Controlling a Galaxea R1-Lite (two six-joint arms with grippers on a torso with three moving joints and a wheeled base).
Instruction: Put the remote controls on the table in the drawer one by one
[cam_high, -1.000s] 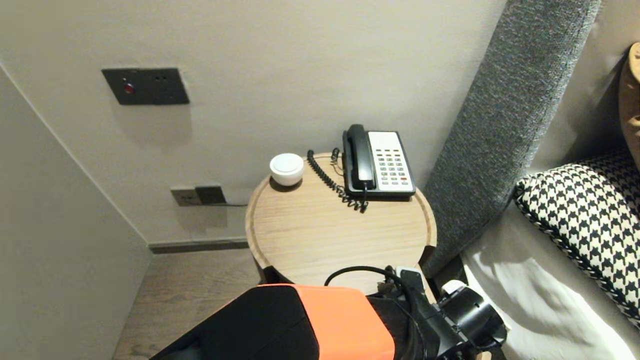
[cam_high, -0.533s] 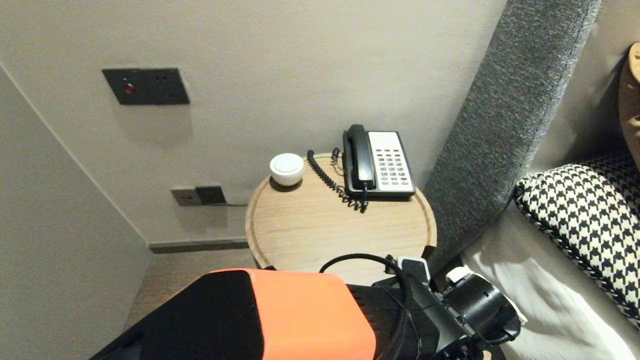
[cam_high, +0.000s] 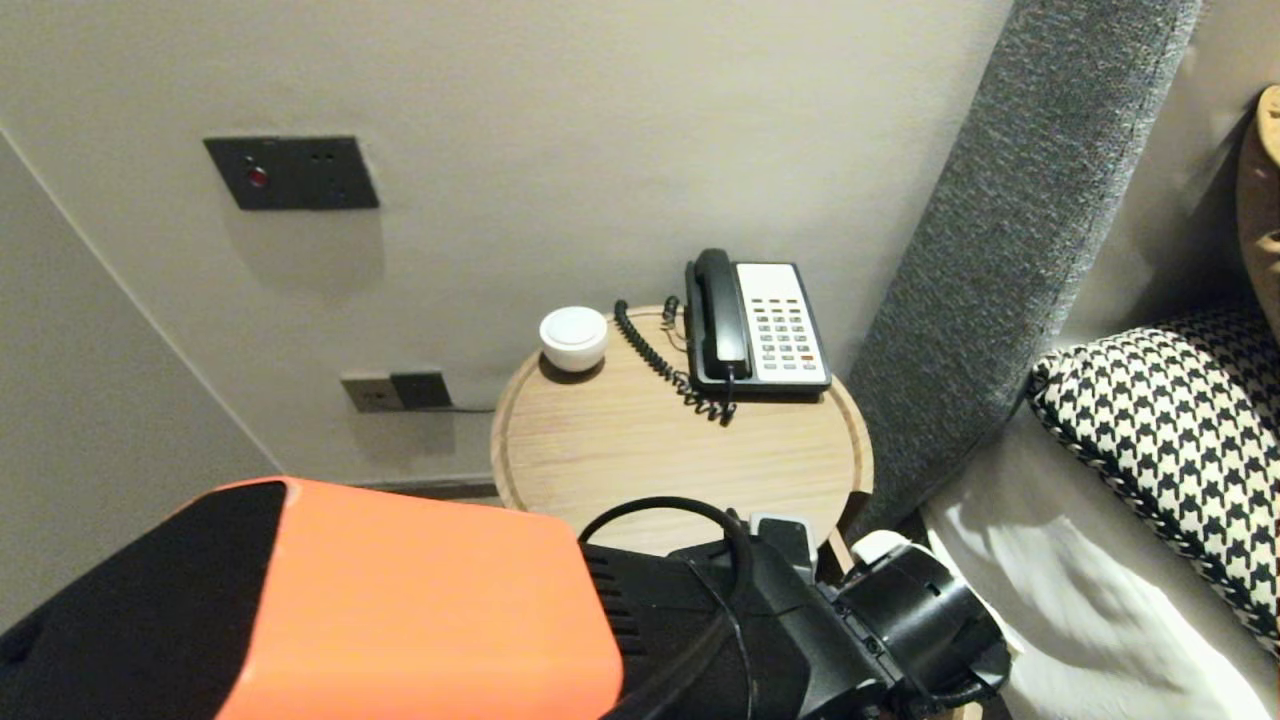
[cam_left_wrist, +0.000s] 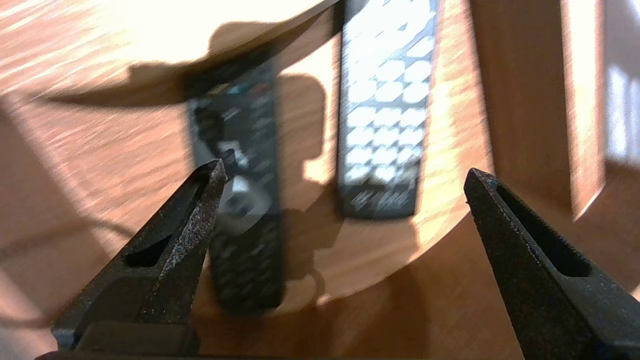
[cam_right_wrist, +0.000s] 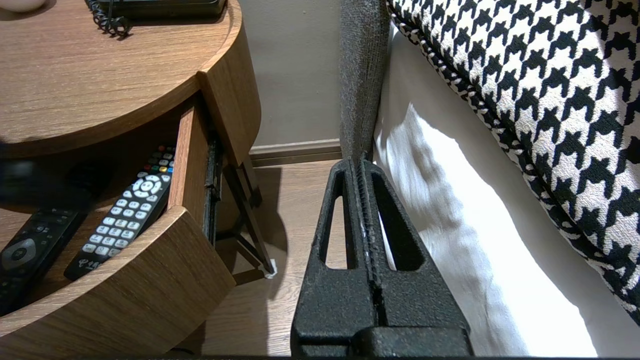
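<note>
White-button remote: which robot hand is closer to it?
Left. The left hand hovers open over the white-button remote in the drawer; the right hand is shut, outside the drawer, toward the bed.

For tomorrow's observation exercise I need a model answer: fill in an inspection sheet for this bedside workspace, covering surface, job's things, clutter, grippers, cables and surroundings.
Surface: round wooden table, its drawer pulled open.
Job's things: dark remote and white-buttoned remote side by side in the drawer, not touching.
Clutter: telephone and white dish at the table's back.
Grippers: left gripper above the remotes, jaws open, empty; right gripper parked low beside the white sheet, jaws shut.
Cables: coiled phone cord; black cable on the left arm.
Surroundings: grey headboard, houndstooth pillow, wall switch panel.
</note>
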